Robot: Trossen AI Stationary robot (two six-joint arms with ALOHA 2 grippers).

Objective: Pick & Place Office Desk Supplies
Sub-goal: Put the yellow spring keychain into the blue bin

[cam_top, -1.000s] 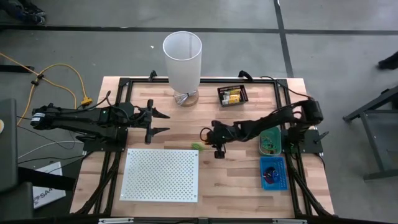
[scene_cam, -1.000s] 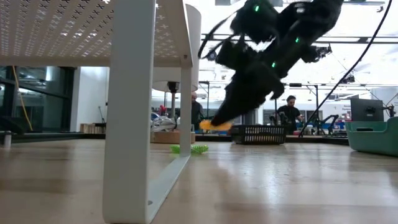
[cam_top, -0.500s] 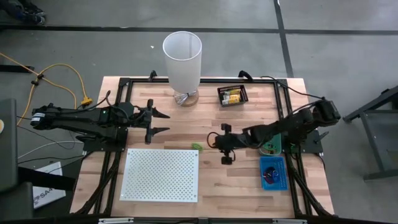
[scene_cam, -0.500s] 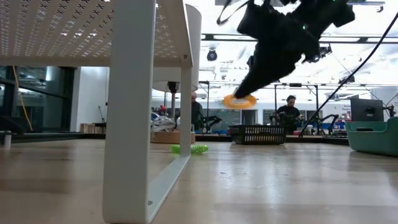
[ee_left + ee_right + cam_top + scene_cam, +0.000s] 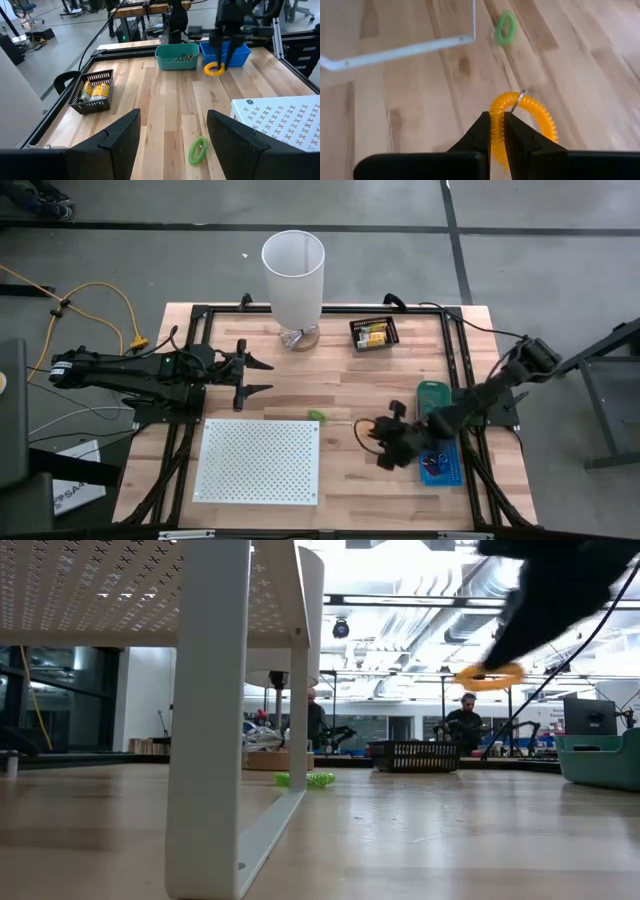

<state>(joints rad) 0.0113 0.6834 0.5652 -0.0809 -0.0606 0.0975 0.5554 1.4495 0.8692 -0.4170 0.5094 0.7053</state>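
My right gripper [image 5: 381, 443] is shut on an orange coiled loop [image 5: 527, 117] with a small metal ring [image 5: 519, 97] on it. It holds the loop above the table, left of the blue bin [image 5: 441, 461]. The same loop [image 5: 490, 675] hangs high in the low view. A green coiled loop [image 5: 316, 415] lies flat on the wood beside the white perforated board [image 5: 260, 461]. My left gripper [image 5: 172, 135] waits open at the table's left, touching nothing. My right gripper pinches the orange loop's coil [image 5: 497, 131] between its two fingertips, on the side of the loop nearest the gripper. The fingers slant down from the table's right side. The loop hangs clear of the table beyond the fingertips [image 5: 483, 125].
A green bin [image 5: 433, 394] and the blue bin hold small items at the right edge. A black basket [image 5: 373, 333] with yellow packets sits at the far side, beside the tall white cylinder [image 5: 293, 275]. Bare wood lies between the board and the bins.
My right gripper has carried the orange loop toward the table's right and near edge, rising as it went, and its wrist has rolled. The loop, low over the table a second ago, now hangs well clear of it. The green loop has stayed put.
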